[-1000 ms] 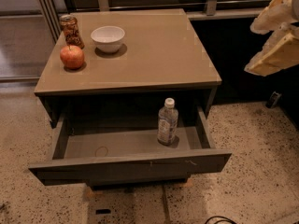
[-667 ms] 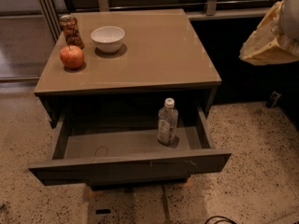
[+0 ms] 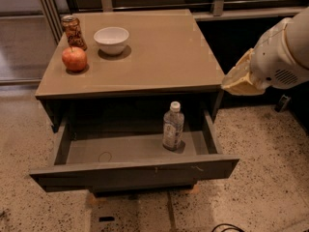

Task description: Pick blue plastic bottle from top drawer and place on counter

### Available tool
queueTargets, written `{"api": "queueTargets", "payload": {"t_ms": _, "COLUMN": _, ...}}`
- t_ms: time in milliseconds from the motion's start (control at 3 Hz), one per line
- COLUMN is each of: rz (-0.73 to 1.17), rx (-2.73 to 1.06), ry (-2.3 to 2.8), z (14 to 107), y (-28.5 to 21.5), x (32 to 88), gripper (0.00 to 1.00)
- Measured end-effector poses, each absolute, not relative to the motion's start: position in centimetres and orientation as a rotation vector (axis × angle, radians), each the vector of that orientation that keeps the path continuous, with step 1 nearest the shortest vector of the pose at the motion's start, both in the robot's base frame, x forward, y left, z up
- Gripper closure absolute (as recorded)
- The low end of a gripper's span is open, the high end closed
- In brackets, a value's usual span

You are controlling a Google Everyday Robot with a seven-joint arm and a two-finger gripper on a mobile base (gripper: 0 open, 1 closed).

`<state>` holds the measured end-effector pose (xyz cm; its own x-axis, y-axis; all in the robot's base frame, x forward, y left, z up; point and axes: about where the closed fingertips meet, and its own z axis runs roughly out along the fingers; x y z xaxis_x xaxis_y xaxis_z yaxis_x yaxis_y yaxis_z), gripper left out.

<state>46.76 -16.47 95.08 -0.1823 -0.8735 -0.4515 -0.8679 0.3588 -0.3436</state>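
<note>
The gripper hangs in the air at the right, just past the right edge of the counter and holding nothing (I cannot tell if it is spread or closed). Its fat white arm comes in from the far right and points left and a bit down. The blue plastic bottle stands upright in the pulled-out top drawer, toward its right side. The bottle is clear, with a white cap and a pale label. A white bowl, a red apple and a can sit on the far left of the counter.
</note>
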Motion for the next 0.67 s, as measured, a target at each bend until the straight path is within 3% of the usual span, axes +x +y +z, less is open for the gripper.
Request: {"api": "queueTargets", "payload": {"t_ms": 667, "rz": 0.036, "rx": -1.468, "ry": 2.057, "z": 91.81, "y": -16.27, "x": 47.80, "gripper": 1.00}}
